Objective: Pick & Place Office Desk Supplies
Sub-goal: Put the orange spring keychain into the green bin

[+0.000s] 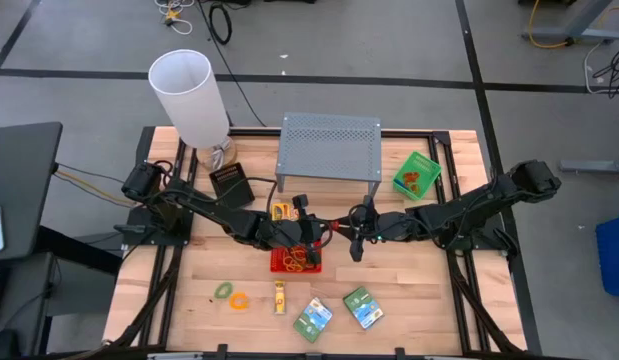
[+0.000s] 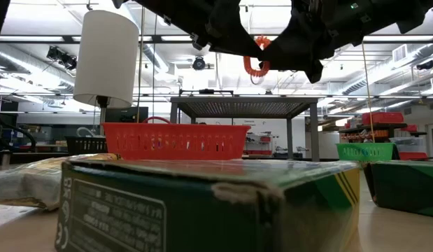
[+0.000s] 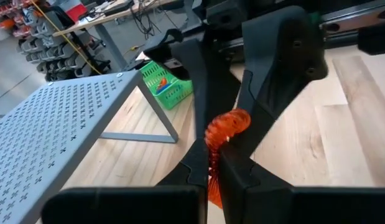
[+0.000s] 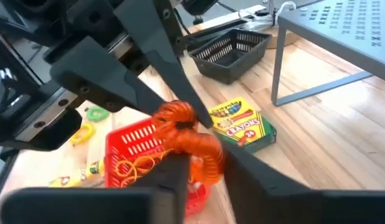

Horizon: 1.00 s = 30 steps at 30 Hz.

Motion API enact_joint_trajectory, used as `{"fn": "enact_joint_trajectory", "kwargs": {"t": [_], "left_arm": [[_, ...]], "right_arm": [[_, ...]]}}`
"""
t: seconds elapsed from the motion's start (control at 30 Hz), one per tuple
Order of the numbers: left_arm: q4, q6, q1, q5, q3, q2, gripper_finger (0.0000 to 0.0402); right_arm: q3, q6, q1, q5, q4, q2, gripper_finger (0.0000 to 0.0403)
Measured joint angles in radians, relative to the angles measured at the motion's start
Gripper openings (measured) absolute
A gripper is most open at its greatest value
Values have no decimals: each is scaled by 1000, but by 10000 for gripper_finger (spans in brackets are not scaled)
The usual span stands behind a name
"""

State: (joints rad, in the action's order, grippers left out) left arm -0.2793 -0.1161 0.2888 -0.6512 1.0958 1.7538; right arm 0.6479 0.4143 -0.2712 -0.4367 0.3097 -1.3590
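Note:
An orange coiled band (image 3: 226,127) hangs in the air between my two grippers, above the table's middle. My left gripper (image 1: 314,232) comes from the left and my right gripper (image 1: 351,232) from the right; the left is shut on the band, the right is still closing on it. Just below them a red mesh tray (image 1: 296,263) with thin rubber bands stands on the table. The crayon box (image 1: 281,210) lies flat behind it. A green mesh tray (image 1: 417,175) and a black box (image 1: 232,183) stand farther back. Two green-blue packets (image 1: 337,312) and loose bands (image 1: 231,295) lie near the front edge. My left gripper (image 3: 214,165) pinches the band's one end (image 3: 212,177) between its two fingers, coming level from the table's left. The band is lifted clear. My right gripper (image 4: 201,165) is closing on the band's other end (image 4: 201,155) between its two fingers, coming level from the right. The coil spans the short gap between the two grippers.
A grey perforated stand (image 1: 329,148) stands behind the grippers, and a tall white lampshade (image 1: 189,95) stands at the far left corner. A small yellow item (image 1: 280,297) lies near the front. Bare wood shows at the front right (image 1: 429,300).

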Motion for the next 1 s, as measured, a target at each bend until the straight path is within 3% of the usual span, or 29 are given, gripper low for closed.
{"fn": "enact_joint_trajectory", "kwargs": {"t": [0.13, 0.27, 0.43, 0.67, 1.0], "left_arm": [[2, -11, -1, 22, 0, 0, 14], [8, -29, 0, 101, 0, 0, 21], [29, -29, 15, 162, 0, 0, 94], [106, -8, 48, 158, 0, -1, 166], [187, 30, 99, 154, 0, -1, 181]], "right_arm": [[0, -24, 1, -16, -31, 0, 18], [0, -5, -3, -14, -101, 0, 12], [0, 51, -32, -42, -251, 0, 12], [0, 178, -102, -98, -454, 0, 12], [0, 478, -177, -163, -918, 0, 11]]}}
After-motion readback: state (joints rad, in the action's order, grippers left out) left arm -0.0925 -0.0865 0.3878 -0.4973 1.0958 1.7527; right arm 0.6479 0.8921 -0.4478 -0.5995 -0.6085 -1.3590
